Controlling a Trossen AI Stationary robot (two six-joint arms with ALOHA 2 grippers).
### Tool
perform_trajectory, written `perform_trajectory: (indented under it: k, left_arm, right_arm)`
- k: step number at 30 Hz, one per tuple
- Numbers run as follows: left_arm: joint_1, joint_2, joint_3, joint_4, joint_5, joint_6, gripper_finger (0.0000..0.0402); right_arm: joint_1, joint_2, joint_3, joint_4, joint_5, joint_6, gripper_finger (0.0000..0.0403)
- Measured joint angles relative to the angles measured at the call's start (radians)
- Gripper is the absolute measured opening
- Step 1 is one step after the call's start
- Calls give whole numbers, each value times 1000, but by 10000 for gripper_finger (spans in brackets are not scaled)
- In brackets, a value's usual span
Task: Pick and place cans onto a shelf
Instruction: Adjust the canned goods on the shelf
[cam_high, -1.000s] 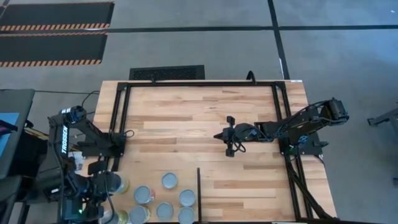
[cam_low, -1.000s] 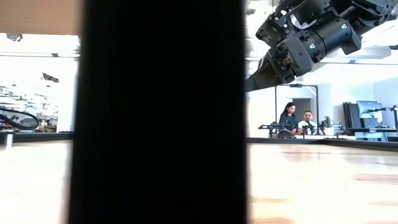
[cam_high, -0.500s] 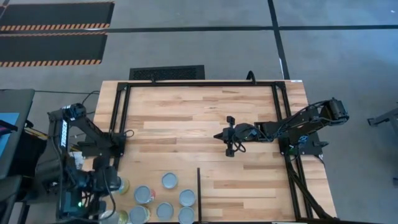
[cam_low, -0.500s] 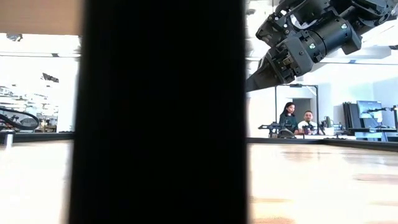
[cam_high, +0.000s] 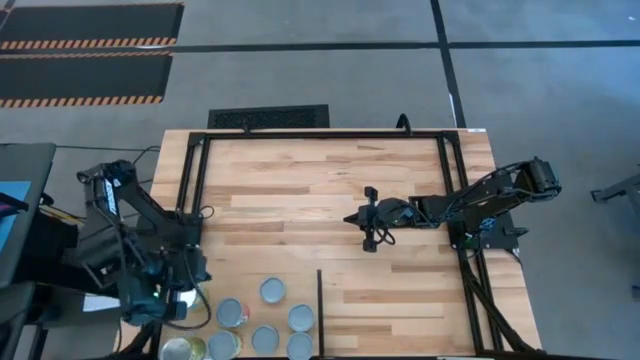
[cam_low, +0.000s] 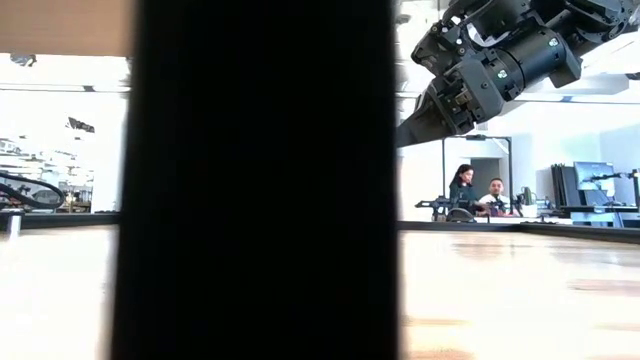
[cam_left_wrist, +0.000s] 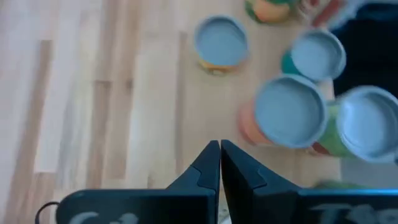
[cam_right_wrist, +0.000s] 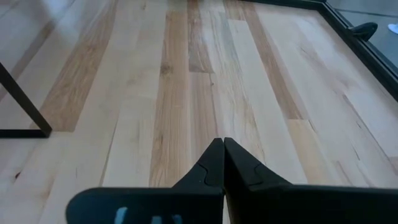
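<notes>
Cans (cam_left_wrist: 291, 112) just beyond left claw (cam_left_wrist: 219, 152)

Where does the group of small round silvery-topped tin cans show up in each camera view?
High view: the cans cluster at the bottom edge, left of centre.
Low view: not visible.
Left wrist view: standing on the table ahead of the left gripper.
Right wrist view: not in it.
Shared landmark: the plank-striped wooden tabletop, seen in every view.

Silvery-topped cans (cam_high: 262, 318) stand upright, clustered at the table's near-left edge beside a thin dark divider (cam_high: 319, 312).
</notes>
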Motion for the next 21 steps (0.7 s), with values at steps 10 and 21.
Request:
perform_trajectory:
  k: [10, 21]
  left_arm:
    - [-77, 43, 0, 257, 191, 20, 0]
    - [-145, 141, 0, 310, 303, -223, 0]
  right_arm:
    - [0, 0, 0, -4, 0, -1, 14]
    - [0, 0, 0, -5, 0, -1, 14]
